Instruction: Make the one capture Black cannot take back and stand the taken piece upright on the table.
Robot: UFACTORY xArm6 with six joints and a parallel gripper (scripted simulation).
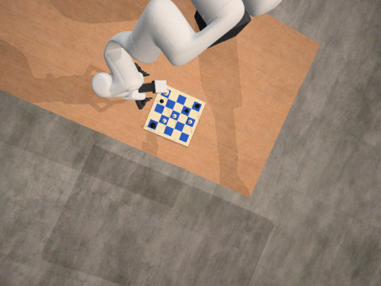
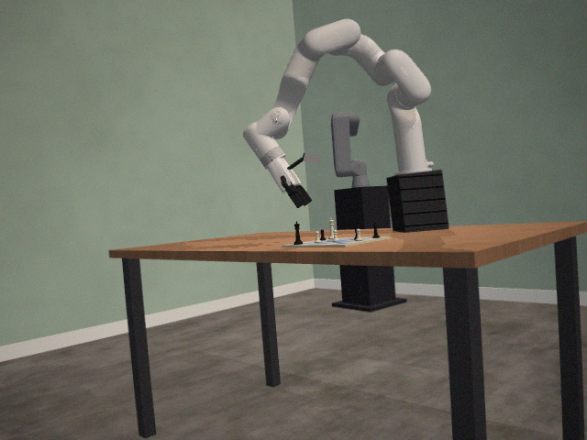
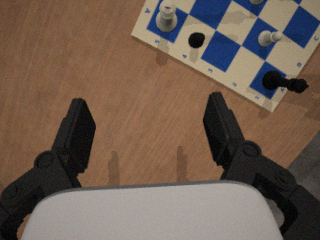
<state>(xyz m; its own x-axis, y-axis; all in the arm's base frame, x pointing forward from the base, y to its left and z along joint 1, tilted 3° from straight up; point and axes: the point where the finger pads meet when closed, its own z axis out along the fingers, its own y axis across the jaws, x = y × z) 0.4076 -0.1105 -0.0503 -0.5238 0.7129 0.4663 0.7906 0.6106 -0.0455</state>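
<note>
The chess board (image 1: 166, 136) (image 2: 313, 245) (image 3: 175, 55) lies flat on the big wooden counter (image 1: 270, 92) (image 2: 284, 256) (image 3: 100, 65). My white arm (image 1: 153, 30) (image 2: 331, 38) stands on a black block (image 1: 243, 25) (image 2: 419, 201) and bends over the wood.

At its end are my jaws (image 1: 149, 86) (image 2: 302, 203). They are open all the way. I have nothing in them, and they touch nothing. They hang up in the air, tipped down, just off the board's a side.

All the pieces stand up on the board. The tall black king (image 1: 152, 124) (image 2: 297, 233) (image 3: 275, 80) is on a1, and the tall white piece (image 1: 166, 93) (image 2: 331, 228) (image 3: 166, 19) is on a5. A middle-sized black piece (image 1: 197, 105) (image 2: 375, 231) is on e5.

The rest are small. I see the b2 white pawn (image 1: 164, 120) (image 2: 316, 236) (image 3: 265, 38), the c3 white pawn (image 1: 174, 115) (image 2: 334, 236) and the e3 white pawn (image 1: 190, 121) (image 2: 358, 235). One little black piece (image 1: 161, 100) (image 2: 322, 235) (image 3: 196, 40) is on a4. The d4 black piece (image 1: 186, 110) touches corners with c3's and e3's squares, and no piece has been taken yet.
</note>
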